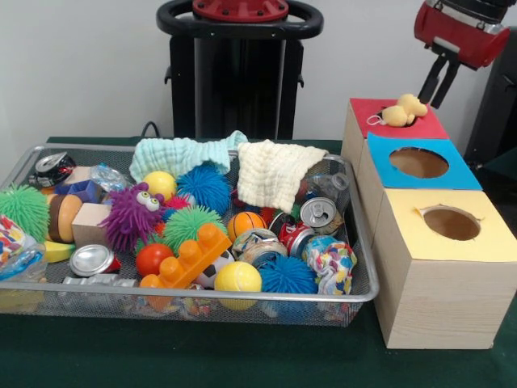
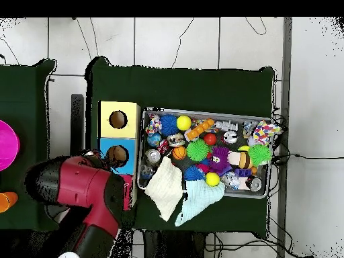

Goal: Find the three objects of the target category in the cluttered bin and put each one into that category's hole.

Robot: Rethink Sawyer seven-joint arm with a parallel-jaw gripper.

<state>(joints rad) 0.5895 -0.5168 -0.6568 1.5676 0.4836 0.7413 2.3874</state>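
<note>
Black two-finger gripper (image 1: 437, 81), upper right, fingers apart above yellow plush toy (image 1: 404, 111) on red-topped box (image 1: 428, 125).

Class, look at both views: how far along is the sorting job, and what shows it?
Under way. A yellow soft toy sits at the hole of the red-topped box, not clearly dropped through. The gripper hangs just above it; I cannot tell whether it is open. The blue-topped box and yellow-topped box show nothing in their holes. The wire bin is full of clutter, so searching remains.
</note>
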